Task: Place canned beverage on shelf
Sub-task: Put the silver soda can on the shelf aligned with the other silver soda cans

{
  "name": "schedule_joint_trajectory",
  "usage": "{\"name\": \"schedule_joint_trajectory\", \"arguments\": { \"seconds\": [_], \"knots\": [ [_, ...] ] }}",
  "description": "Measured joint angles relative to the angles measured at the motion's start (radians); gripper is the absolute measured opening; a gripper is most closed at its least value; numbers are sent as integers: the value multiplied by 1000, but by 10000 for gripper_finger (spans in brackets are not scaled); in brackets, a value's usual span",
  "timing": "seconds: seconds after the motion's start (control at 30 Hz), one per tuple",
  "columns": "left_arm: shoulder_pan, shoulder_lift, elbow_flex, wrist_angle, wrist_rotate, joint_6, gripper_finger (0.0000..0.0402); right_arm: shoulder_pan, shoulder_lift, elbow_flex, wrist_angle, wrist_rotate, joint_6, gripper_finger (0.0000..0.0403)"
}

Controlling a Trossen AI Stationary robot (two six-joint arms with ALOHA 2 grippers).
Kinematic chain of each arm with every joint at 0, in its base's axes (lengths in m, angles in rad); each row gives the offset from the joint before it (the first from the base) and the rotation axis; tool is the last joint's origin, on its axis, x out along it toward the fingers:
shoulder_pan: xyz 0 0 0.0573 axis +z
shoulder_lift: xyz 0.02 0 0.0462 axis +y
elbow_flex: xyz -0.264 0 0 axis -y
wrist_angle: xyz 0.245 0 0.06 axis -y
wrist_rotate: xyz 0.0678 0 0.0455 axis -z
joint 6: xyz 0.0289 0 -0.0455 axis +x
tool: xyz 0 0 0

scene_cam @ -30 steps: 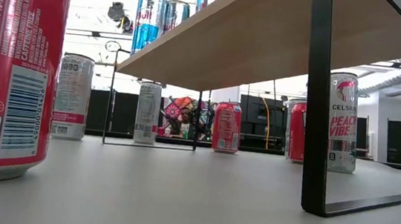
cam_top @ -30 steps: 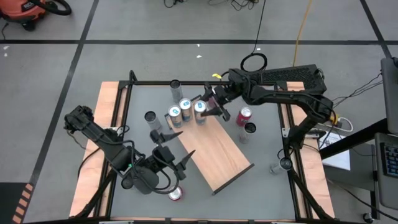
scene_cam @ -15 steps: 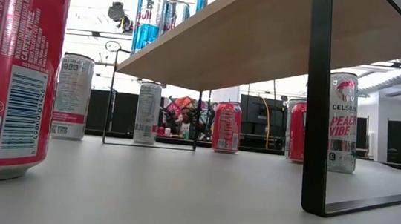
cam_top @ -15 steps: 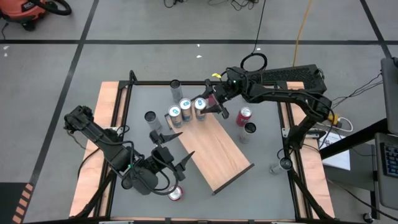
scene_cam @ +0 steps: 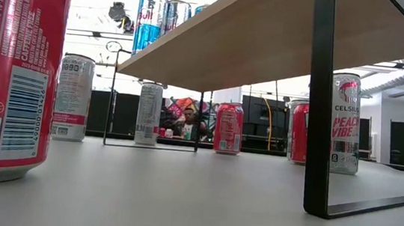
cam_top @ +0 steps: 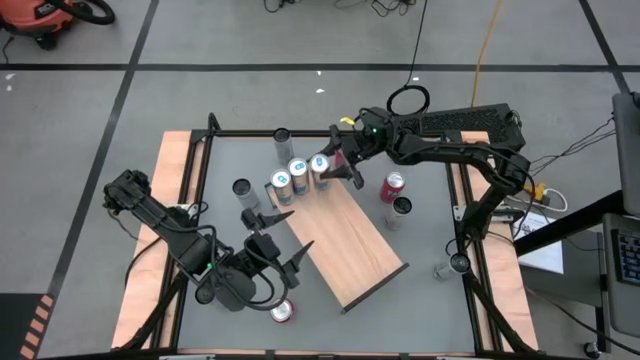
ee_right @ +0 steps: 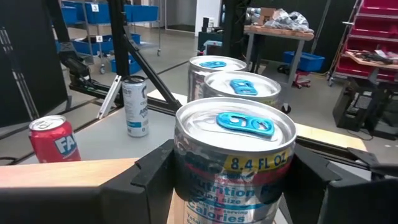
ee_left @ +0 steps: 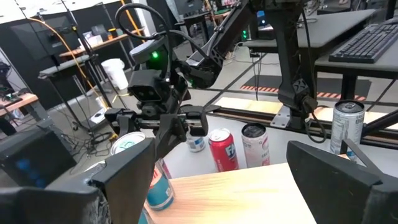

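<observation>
My right hand (cam_top: 334, 166) grips a blue-tabbed can (ee_right: 231, 167) standing on the shelf (cam_top: 345, 240) beside two more cans (cam_top: 290, 177). My left hand (cam_top: 272, 255) hangs spread wide over the counter (cam_top: 425, 240), holding nothing.

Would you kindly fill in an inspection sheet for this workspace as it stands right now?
Surface: grey table, wooden side strips.
Job's things: shelf carries three blue-tabbed cans in a row; the end can sits between the right pincer's fingers.
Clutter: loose cans on the table, including a red can and one near the left arm.
Grippers: right pincer around the end can; left pincer open, empty.
Cables: yellow cable on the floor.
Surroundings: person seated beyond the table.
</observation>
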Motion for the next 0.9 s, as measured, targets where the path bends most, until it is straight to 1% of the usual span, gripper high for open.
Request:
{"name": "schedule_joint_trajectory", "arguments": {
  "seconds": [0.27, 0.37, 0.9],
  "knots": [
    [0, 0, 0, 0, 0, 1, 357, 0, 0, 0, 15, 1, -3, 207],
    [0, 0, 0, 0, 0, 1, 357, 0, 0, 0, 24, 31, 1, 207],
    [0, 0, 0, 0, 1, 0, 357, -12, 0, 0, 38, 28, 5, 207]
  ]
}}
